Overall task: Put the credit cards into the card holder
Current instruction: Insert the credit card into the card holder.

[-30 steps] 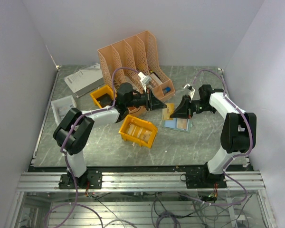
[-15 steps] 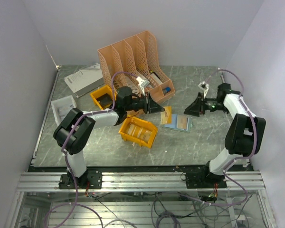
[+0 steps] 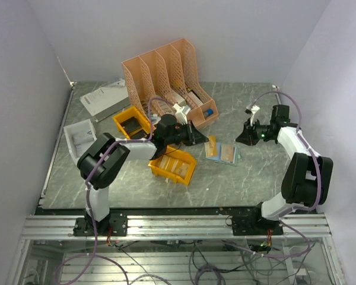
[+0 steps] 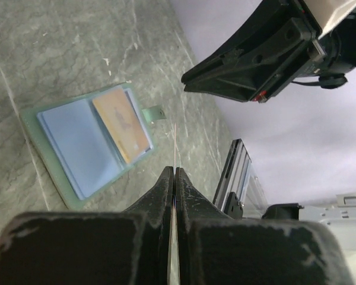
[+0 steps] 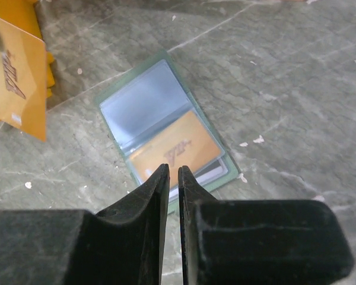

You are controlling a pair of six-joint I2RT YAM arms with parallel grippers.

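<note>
The card holder [image 3: 227, 154] lies open on the table, grey-green rim and light blue sleeves up. A tan-brown credit card [image 5: 175, 148] sits in one sleeve [image 4: 121, 119], with a pale card edge showing under it. My left gripper [image 3: 197, 135] is shut on another tan-brown credit card [image 3: 210, 147], which hangs over the left end of the holder and looks edge-on [image 4: 175, 142] in the left wrist view. In the right wrist view that card [image 5: 15, 86] is at the far left. My right gripper [image 5: 173, 172] hovers to the holder's right, its jaws almost together with nothing between them.
A yellow bin [image 3: 173, 164] stands under my left arm and a second one [image 3: 130, 120] lies behind it. An orange file rack [image 3: 166, 71] fills the back. A white tray [image 3: 78, 135] and a grey booklet [image 3: 104, 98] lie at the left.
My right gripper has drawn back to the right, off the card holder, opening briefly and closing again. My left gripper has lowered its card.
</note>
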